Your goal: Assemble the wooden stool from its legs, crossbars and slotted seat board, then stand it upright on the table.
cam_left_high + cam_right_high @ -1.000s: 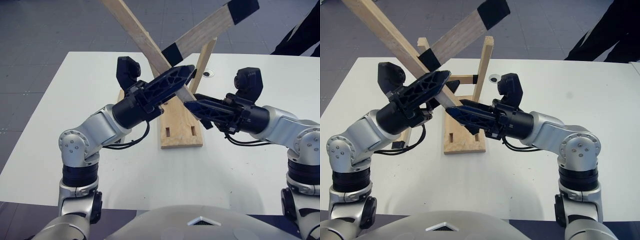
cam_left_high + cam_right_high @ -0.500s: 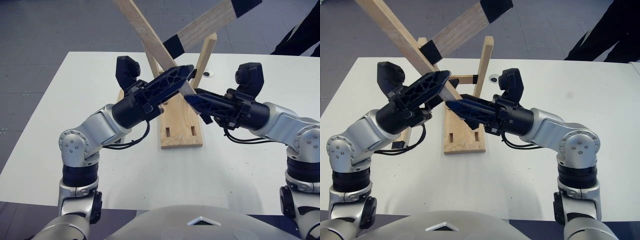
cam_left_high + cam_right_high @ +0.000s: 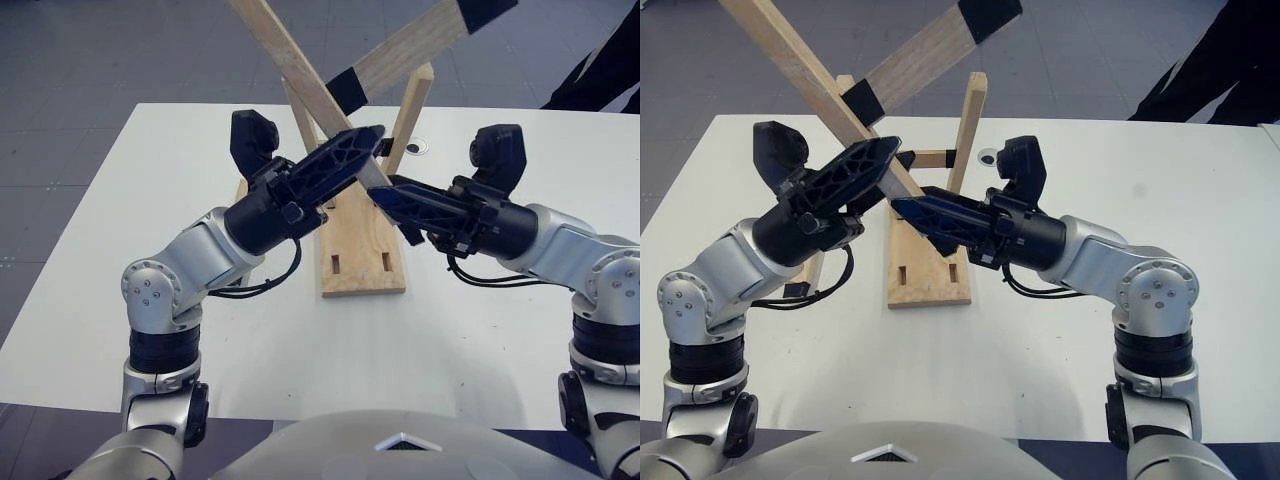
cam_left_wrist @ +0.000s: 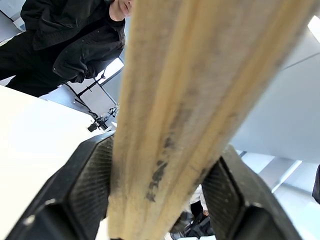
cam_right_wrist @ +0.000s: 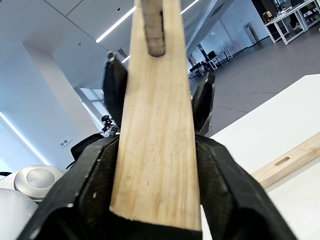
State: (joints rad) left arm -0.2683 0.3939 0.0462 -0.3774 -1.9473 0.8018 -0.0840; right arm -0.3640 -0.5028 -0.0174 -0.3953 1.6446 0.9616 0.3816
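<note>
The white surface (image 3: 150, 200) stands on grey floor tiles (image 3: 100, 50), with the slotted seat board (image 3: 362, 250) lying flat at its middle. Above the board, the fingers of the left gripper (image 3: 360, 150) clamp a plain leg (image 3: 410, 47). Those of the right gripper (image 3: 390, 195) clamp the same leg (image 3: 290, 60), a black-ended crosspiece joined to it; the right wrist view adds ceiling light strips (image 5: 117, 22).

Left gripper (image 3: 885, 158) and right gripper (image 3: 905, 210) are both clamping the same leg above seat board (image 3: 930, 282) lying on counter (image 3: 1040, 350).
</note>
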